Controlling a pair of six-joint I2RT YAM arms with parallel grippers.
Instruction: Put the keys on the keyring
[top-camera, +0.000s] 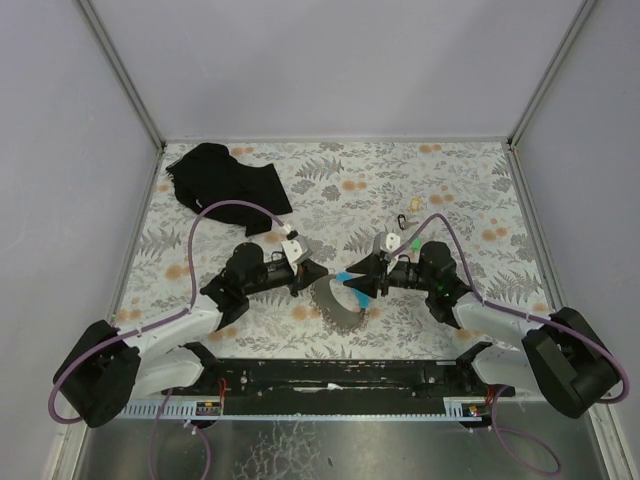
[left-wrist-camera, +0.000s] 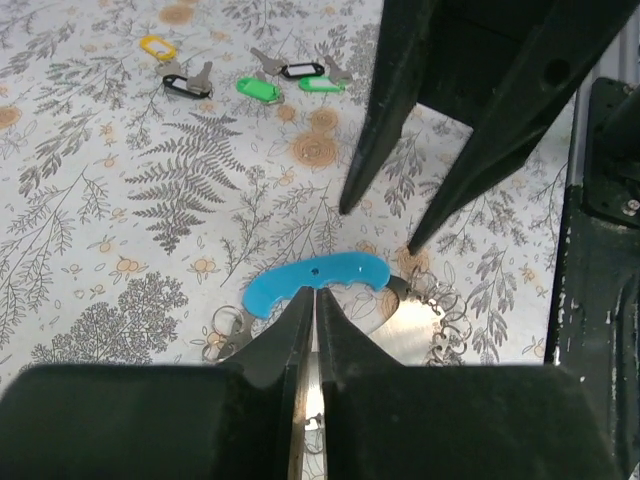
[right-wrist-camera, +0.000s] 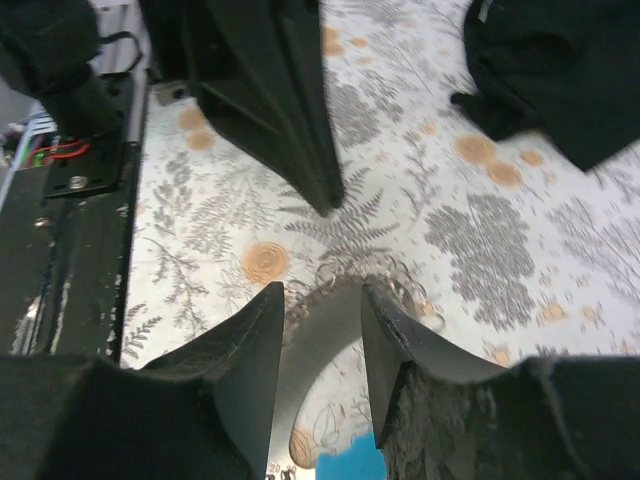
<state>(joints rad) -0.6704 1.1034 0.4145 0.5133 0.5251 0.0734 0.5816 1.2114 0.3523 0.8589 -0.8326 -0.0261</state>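
Observation:
The keyring is a light-blue curved band (left-wrist-camera: 320, 278) on a thin grey metal crescent (top-camera: 336, 306) with several small wire rings along its edge. It lies between the two arms. My left gripper (left-wrist-camera: 315, 296) is shut, its tips in the air above the keyring. My right gripper (right-wrist-camera: 320, 296) stands open in the air above the metal crescent (right-wrist-camera: 335, 330), not gripping it. The keys lie apart on the cloth: green tags (left-wrist-camera: 259, 89), a black-tagged one (left-wrist-camera: 300, 70), another black one (left-wrist-camera: 186, 87) and a yellow tag (left-wrist-camera: 157, 46). In the top view they sit behind the right gripper (top-camera: 358, 283), around the green tag (top-camera: 413, 243).
A crumpled black cloth (top-camera: 225, 185) lies at the back left of the flower-patterned table cover (top-camera: 470, 180). Grey walls close in the table on three sides. The black rail (top-camera: 340, 375) holding the arm bases runs along the near edge.

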